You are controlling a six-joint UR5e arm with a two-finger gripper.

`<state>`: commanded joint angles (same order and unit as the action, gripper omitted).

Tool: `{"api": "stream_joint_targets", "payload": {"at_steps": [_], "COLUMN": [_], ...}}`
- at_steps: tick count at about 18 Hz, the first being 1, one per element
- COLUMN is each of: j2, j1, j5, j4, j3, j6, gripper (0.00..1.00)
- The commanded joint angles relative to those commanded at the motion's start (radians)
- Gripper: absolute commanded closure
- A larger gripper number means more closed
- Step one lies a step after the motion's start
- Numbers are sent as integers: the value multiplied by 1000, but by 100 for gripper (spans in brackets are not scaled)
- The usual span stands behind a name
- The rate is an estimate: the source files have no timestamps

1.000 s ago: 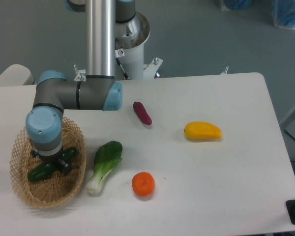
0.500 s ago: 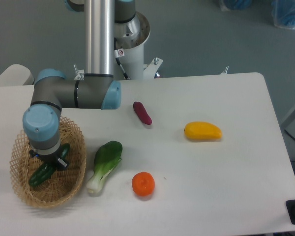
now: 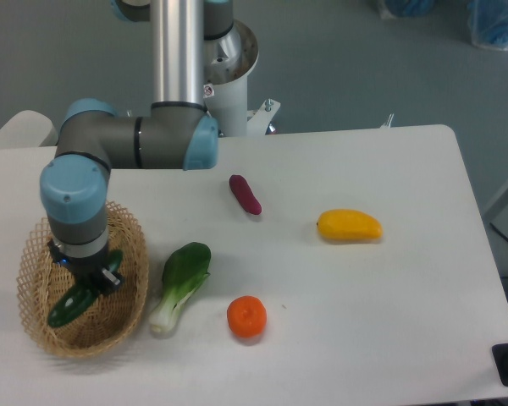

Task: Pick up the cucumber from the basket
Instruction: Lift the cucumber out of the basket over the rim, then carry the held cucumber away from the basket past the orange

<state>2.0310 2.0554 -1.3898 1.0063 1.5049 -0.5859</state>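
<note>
Fixed cam: gripper [image 3: 97,275] sits over the cucumber [image 3: 74,299] mid-length, inside the basket [image 3: 34,254] at approx 8 o'clock of the table. Jaws look closed on the cucumber, fingers mostly hidden by the wrist. Grasp seems done; lift clear of the basket rim left. Vs 1.0 s ago: wrist higher, cucumber tilted, low end toward 7 o'clock.
</note>
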Motion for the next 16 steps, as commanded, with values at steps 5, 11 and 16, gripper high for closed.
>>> {"api": "stream_joint_targets", "payload": {"at_steps": [5, 11, 16], "j2": [0, -6, 11], "j1": [64, 235, 376], "j5": [-60, -86, -89], "j4": [31, 60, 66], "j3": [-6, -8, -17], "j6": [-98, -407, -704], "gripper": [100, 100, 100]}}
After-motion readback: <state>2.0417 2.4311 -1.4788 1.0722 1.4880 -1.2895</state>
